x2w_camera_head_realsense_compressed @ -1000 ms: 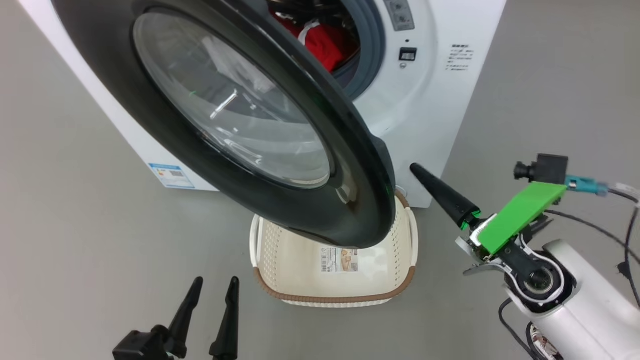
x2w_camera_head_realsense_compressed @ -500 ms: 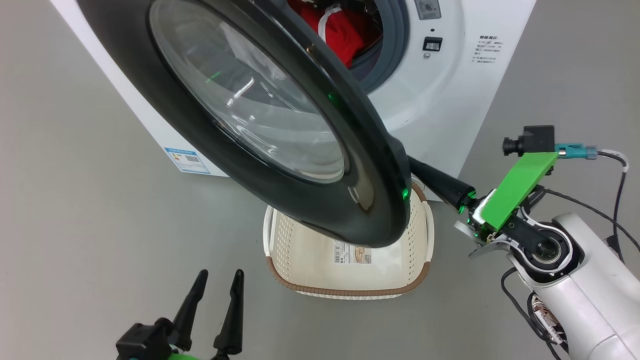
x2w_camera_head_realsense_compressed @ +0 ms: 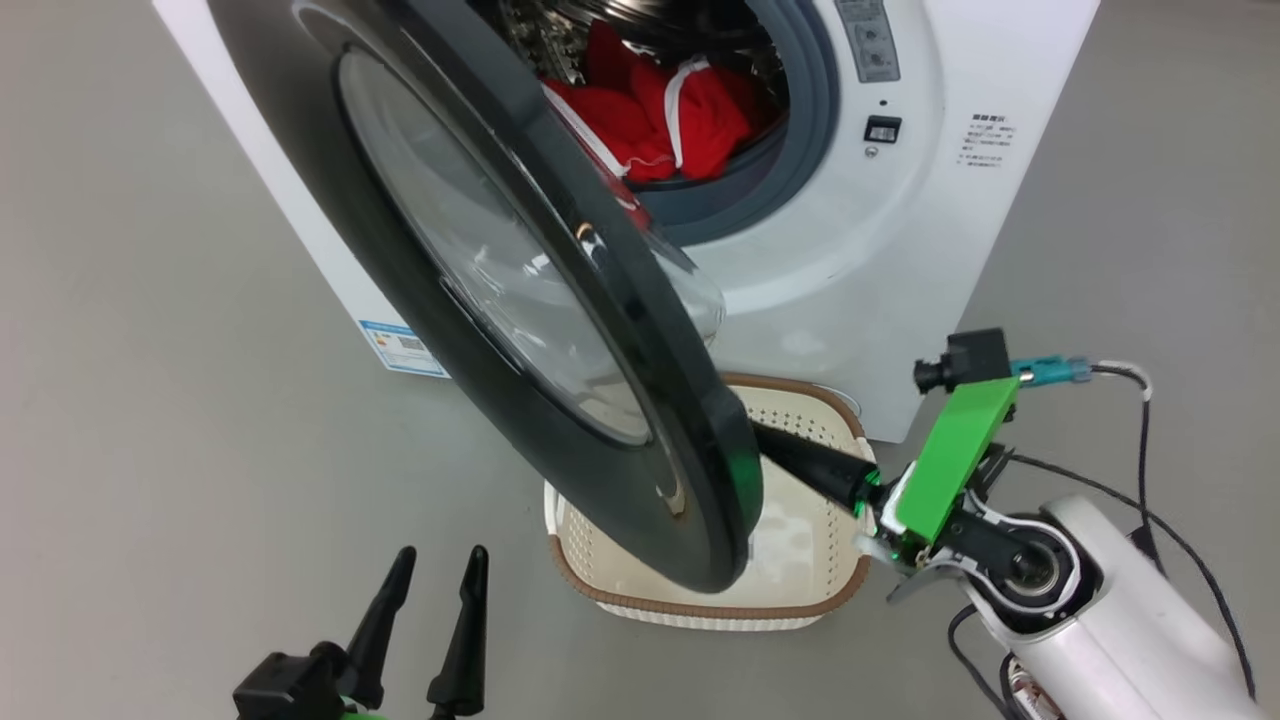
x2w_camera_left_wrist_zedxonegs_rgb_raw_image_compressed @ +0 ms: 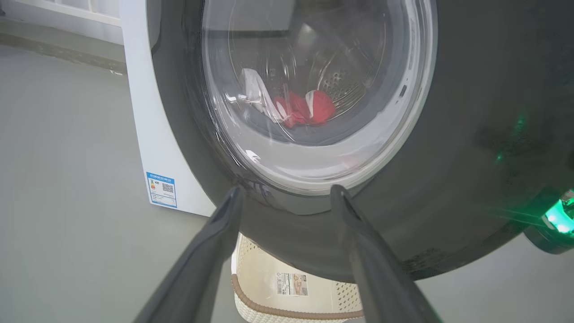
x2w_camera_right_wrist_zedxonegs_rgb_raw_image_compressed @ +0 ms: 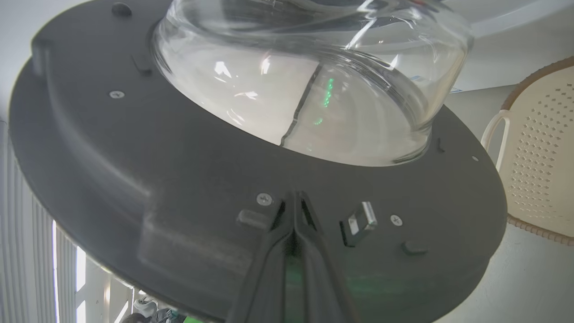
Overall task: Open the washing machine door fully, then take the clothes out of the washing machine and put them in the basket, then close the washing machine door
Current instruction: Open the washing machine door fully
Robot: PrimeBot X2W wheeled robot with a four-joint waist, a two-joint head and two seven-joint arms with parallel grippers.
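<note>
Two fingers [x2w_camera_right_wrist_zedxonegs_rgb_raw_image_compressed: 269, 260] of the right gripper [x2w_camera_right_wrist_zedxonegs_rgb_raw_image_compressed: 293, 197] are pressed together, nothing betw. them, and are set tip-first against the inner face of the washing machine door [x2w_camera_head_realsense_compressed: 520, 320], just below the glass bowl [x2w_camera_right_wrist_zedxonegs_rgb_raw_image_compressed: 314, 85] and beside a small metal latch [x2w_camera_right_wrist_zedxonegs_rgb_raw_image_compressed: 358, 222]. The door is swung partly open, w/ its lower rim hung over the basket [x2w_camera_head_realsense_compressed: 700, 604], which is placed on the floor [x2w_camera_head_realsense_compressed: 150, 450] in front of the washing machine [x2w_camera_head_realsense_compressed: 850, 260]. The clothes [x2w_camera_head_realsense_compressed: 670, 120], red w/ white trim, are heaped in the drum [x2w_camera_head_realsense_compressed: 530, 30], well apart from both grippers. A white piece is seen thru the glass beside the red. The left gripper [x2w_camera_head_realsense_compressed: 441, 555] is held low on the door's outer side, jaws spread, nothing gripped, pointed toward the rim but apart from it.
</note>
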